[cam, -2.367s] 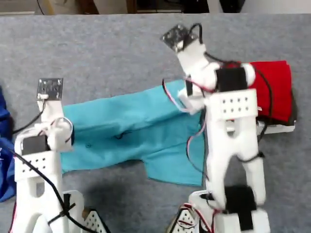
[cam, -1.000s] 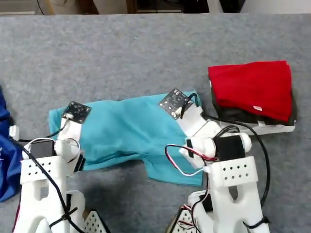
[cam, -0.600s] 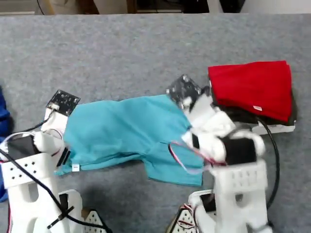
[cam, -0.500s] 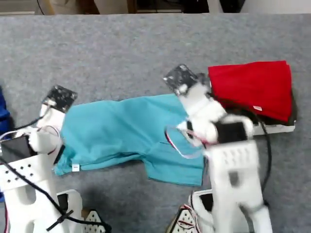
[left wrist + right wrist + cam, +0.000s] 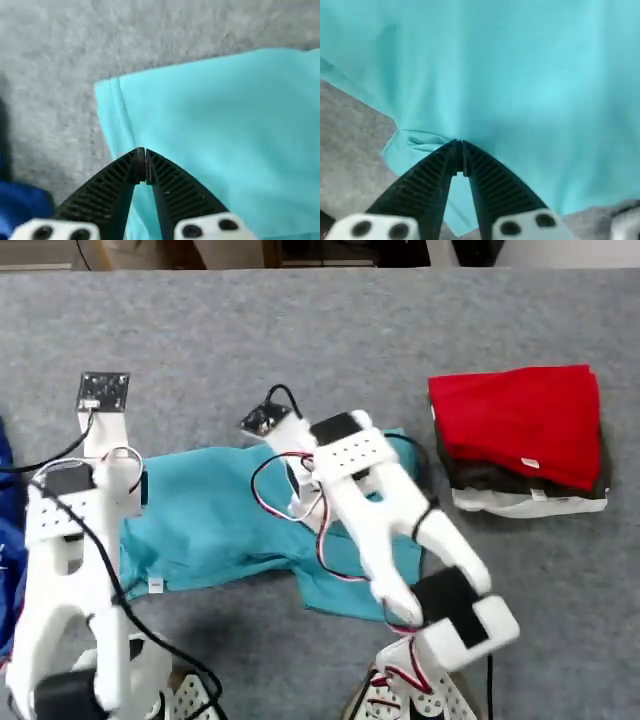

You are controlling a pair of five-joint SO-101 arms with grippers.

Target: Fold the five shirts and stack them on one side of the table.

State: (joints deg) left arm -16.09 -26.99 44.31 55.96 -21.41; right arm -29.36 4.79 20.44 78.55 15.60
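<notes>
Left claw [image 5: 140, 167] and right claw [image 5: 458, 159] both closed, nothing visibly pinched, over teal shirt [image 5: 210, 510]; open before gripping edges, then lift evenly so the fold lands square.

From my remote station I see a table [image 5: 300, 330] covered in grey, felt-like cloth with a slightly fuzzy weave. Beyond its far edge lies a thin strip of room: a brown wooden upright [image 5: 271, 252] and dark shapes [image 5: 420, 252] I cannot identify.
</notes>
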